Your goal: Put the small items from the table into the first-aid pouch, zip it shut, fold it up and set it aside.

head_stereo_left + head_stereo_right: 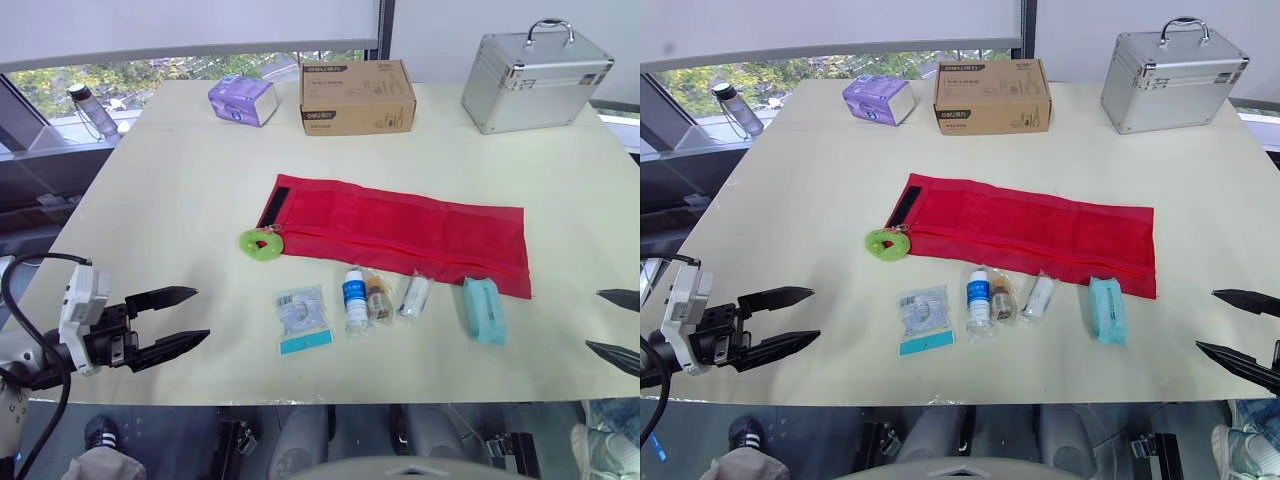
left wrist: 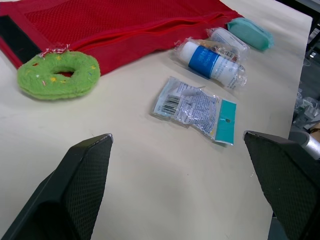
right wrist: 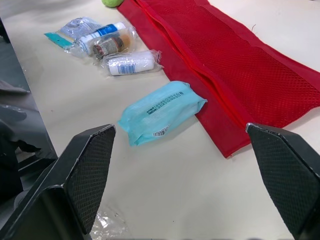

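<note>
Right now the red pouch (image 1: 400, 232) lies flat and unfolded across the middle of the pale surface (image 1: 180, 200). One long edge faces the robot, and there is a black strip at its left end. A green ring-shaped charm (image 1: 261, 244) rests at the pouch's near left corner, touching it.

Just beside the pouch's near edge the small items lie in a loose row, all outside the pouch. At the left is a clear packet (image 1: 303, 320) with a teal strip. Next come a white bottle (image 1: 355, 298) with a blue label, a small brown jar (image 1: 378, 298) pressed against the bottle, and a wrapped white roll (image 1: 414, 296). A teal pack (image 1: 484, 310) sits at the right, close to the pouch's near right corner.

The left hand (image 1: 200, 313) hovers over the near left part of the surface with its two black fingers spread wide, holding nothing. The clear packet is the item nearest it, though the two are apart. The right hand (image 1: 593, 319) hangs at the near right edge, its fingers also spread wide and empty, with the teal pack lying ahead of it.

Along the far edge stand a purple box (image 1: 242, 100), a cardboard box (image 1: 357, 96) and a metal case (image 1: 535, 80) with a handle. A water bottle (image 1: 92, 110) stands on the ledge beyond the far left corner.
</note>
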`<state>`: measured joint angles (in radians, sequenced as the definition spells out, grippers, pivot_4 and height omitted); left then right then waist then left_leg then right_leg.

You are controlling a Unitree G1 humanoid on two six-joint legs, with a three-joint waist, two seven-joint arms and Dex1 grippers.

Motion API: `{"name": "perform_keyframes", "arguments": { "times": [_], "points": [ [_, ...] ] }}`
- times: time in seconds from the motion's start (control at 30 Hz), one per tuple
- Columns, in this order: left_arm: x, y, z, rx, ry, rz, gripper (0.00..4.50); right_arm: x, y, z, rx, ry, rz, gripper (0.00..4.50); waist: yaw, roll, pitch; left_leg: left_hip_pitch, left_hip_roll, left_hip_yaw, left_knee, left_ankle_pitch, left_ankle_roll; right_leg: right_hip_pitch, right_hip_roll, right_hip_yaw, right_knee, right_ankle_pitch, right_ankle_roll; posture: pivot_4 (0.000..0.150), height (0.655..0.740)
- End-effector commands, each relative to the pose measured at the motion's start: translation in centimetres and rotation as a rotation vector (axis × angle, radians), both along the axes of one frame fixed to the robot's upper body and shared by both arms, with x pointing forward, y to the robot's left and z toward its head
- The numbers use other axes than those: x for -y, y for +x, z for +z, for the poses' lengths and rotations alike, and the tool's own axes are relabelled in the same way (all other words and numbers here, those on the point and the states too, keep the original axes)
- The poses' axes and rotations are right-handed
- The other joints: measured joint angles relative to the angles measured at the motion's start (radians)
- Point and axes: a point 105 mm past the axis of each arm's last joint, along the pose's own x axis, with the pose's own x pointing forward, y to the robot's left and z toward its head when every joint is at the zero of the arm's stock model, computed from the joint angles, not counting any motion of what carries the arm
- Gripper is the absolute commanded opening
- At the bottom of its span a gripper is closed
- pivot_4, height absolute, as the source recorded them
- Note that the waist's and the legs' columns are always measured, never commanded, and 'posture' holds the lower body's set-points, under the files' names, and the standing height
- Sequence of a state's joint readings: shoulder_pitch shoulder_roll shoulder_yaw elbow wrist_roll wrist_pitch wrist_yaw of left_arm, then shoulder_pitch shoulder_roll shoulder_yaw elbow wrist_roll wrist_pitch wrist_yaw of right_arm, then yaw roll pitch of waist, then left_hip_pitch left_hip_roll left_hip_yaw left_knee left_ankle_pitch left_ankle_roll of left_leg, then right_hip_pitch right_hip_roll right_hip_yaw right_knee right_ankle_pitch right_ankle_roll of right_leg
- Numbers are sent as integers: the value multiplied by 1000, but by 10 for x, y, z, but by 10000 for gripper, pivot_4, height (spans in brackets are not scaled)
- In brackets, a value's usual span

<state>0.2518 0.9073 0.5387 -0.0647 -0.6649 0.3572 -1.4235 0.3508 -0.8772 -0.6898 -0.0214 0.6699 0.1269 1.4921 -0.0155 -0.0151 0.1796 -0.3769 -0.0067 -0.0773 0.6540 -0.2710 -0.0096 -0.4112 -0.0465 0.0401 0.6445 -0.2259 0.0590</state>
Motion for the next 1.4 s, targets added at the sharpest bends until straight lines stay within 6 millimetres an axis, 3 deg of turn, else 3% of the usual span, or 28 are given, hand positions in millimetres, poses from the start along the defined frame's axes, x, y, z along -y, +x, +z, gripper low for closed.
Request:
{"name": "perform_keyframes", "arguments": {
  "times": [0.03, 0.23, 0.33, 0.4, 0.5, 0.6, 0.67, 0.8, 1.23, 1.27, 1.33, 1.4],
  "points": [
    [3, 7, 11, 54, 4, 14, 45000, 3, 3, 17, 76, 1, -26, 44532, 0, 0, 0, 0, 0, 0, 0, 0, 0, 0, 0, 0, 0, 0, 0, 1500, 7400],
    [33, 47, 33, 181, -135, 171, 45000, -12, 38, 61, 266, 264, -165, 44532, 1, 0, 0, 0, 0, -1, 2, 0, 0, 0, 0, 0, 1, 1, 1, 1500, 7400],
    [41, 62, 40, 131, -203, 272, 45000, -33, 49, 79, 315, 338, -147, 44532, 0, 0, 0, 0, 0, -2, 2, 0, 0, 0, 0, -1, 3, 1, 1, 1500, 7400],
    [46, 64, 34, 39, -168, 284, 45000, -55, 47, 85, 310, 335, -50, 44532, -1, 0, 0, -1, 0, -4, 2, 0, 0, 0, 0, -2, 4, 1, 1, 1500, 7400],
    [56, 51, 27, -104, -185, 205, 45000, -87, 39, 81, 279, 201, 106, 44532, -1, 0, 0, -1, 0, -4, 1, 0, 0, 0, 0, -2, 5, 1, 1, 1500, 7400],
    [53, 29, 11, -277, -197, 187, 45000, -116, 29, 75, 277, 81, 248, 44532, -3, 1, 0, 0, -1, -4, 2, 0, 0, 0, 0, -1, 6, 1, 1, 1500, 7400],
    [51, 17, -6, -369, -135, 206, 45000, -125, 23, 69, 262, 31, 321, 44532, -5, 1, 0, 0, -1, -4, 2, 0, 0, -1, 0, -2, 6, 1, 1, 1500, 7400],
    [67, 0, -27, -508, -95, 211, 45000, -133, 17, 67, 238, 25, 377, 44532, 7, 0, 0, -1, -1, -4, 2, 0, 0, 0, 0, -2, 5, 0, 1, 1500, 7400],
    [102, 22, -48, -585, -209, 369, 45000, -152, 5, 64, 228, 5, 450, 44532, 9, 2, -2, -1, -3, -6, 5, 0, 0, 0, -2, -3, 7, 1, 1, 1500, 7400],
    [104, 24, -47, -588, -226, 369, 40836, -153, 5, 64, 229, 6, 450, 45000, 10, 2, -3, -1, -3, -6, 5, 0, 0, 0, -2, -3, 7, 1, 1, 1500, 7400],
    [106, 25, -46, -594, -248, 371, 37037, -154, 5, 64, 234, 10, 449, 45000, 10, 2, -3, -1, -4, -7, 6, 0, 0, 0, -2, -3, 7, 1, 1, 1500, 7400],
    [107, 26, -46, -598, -252, 372, 29164, -155, 6, 64, 232, 15, 445, 45000, 9, 2, -3, -2, -4, -6, 6, 0, 0, 0, -2, -3, 7, 1, 0, 1500, 7400]
  ]
}}
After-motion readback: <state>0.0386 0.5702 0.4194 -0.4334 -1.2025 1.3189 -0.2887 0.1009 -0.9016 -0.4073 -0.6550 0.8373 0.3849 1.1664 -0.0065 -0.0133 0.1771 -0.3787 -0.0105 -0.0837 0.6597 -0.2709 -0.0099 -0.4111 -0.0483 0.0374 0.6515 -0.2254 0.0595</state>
